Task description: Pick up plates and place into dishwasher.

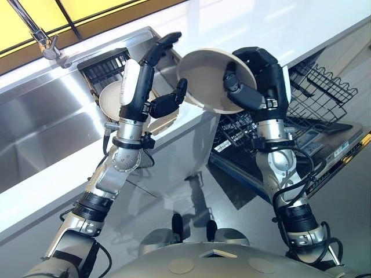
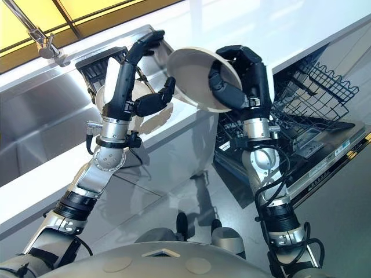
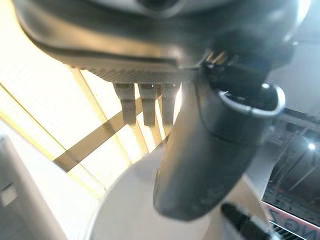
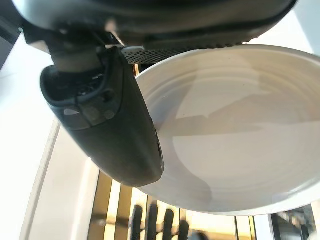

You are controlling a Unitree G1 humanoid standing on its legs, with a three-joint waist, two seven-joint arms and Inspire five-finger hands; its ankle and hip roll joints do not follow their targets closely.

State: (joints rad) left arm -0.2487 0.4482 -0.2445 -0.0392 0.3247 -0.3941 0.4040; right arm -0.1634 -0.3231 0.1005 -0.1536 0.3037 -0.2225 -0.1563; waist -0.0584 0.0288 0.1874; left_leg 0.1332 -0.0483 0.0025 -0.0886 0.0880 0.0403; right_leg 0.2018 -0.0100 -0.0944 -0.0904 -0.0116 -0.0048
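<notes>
Surface point(image 1: 243, 17) first: the white run of it crosses from the far right toward the near left, with a steel sink point(image 1: 35, 124) let in at about ten o'clock and a tap point(image 1: 43, 37) above that. At three o'clock sits the open dishwasher, its dark wire rack point(image 1: 316, 87) pulled out over the lowered door point(image 1: 336, 147). One sink, one tap, two racks that I can make out.

Plates next, and I count two. The larger-looking cream plate point(image 1: 211, 78) is up in the air at roughly twelve o'clock, tipped on edge with its face turned toward the sink side. The right robot hand point(image 1: 252, 87) has it: thumb curled over the near face, fingers wrapped behind the rim, a firm pinch, as its own wrist view confirms. A second plate point(image 1: 110, 98) stands in a small dark dish rack point(image 1: 107, 63) in the sink at eleven o'clock, partly behind the left arm.

The left robot hand point(image 1: 159, 81) hovers just beside the held plate, at its nine o'clock, fingers extended and loose, thumb pointing toward the plate's rim, holding nothing.

What the coming move turns on, as I judge it: the wire rack lies to the plate's four o'clock and lower, on the right arm's own side, so that arm is the nearer one. The plate's edge would need lining up with the rack's tines before it goes down.
</notes>
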